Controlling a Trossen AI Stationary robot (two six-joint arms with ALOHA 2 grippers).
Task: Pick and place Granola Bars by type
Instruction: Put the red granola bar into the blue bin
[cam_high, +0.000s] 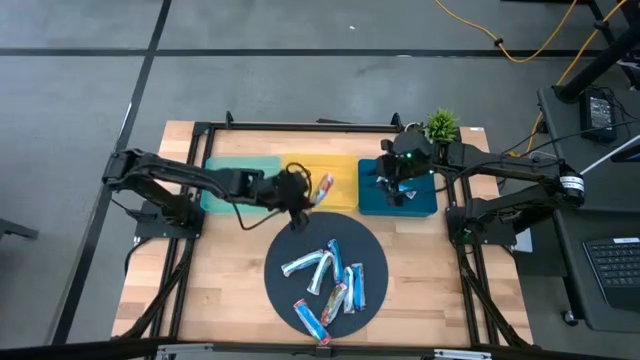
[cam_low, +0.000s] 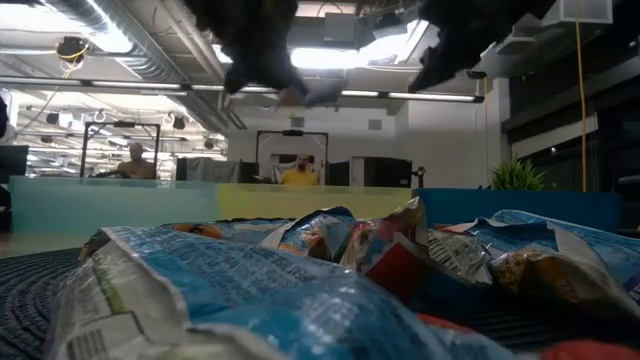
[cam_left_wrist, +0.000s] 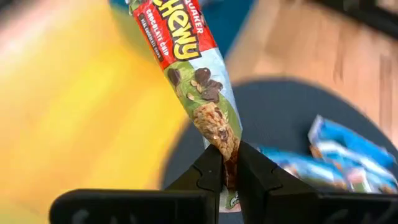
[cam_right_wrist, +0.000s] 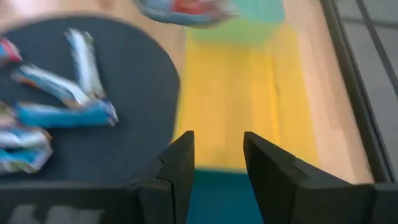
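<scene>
Left gripper (cam_left_wrist: 227, 177) over the yellow tray (cam_high: 340, 172), fingers clamped on a red granola bar (cam_left_wrist: 193, 74), right gripper (cam_right_wrist: 217, 162) above the blue tray (cam_high: 425, 200), fingers apart and apparently empty, remaining bars (cam_high: 330, 280) piled on the dark round mat (cam_high: 280, 275) on the counter (cam_high: 220, 290)

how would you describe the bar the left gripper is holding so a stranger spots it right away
Find the yellow tray, the middle of three trays. The left gripper holds one granola bar over it by its end. Its wrapper is red and green, and it is off the dark round mat.
</scene>
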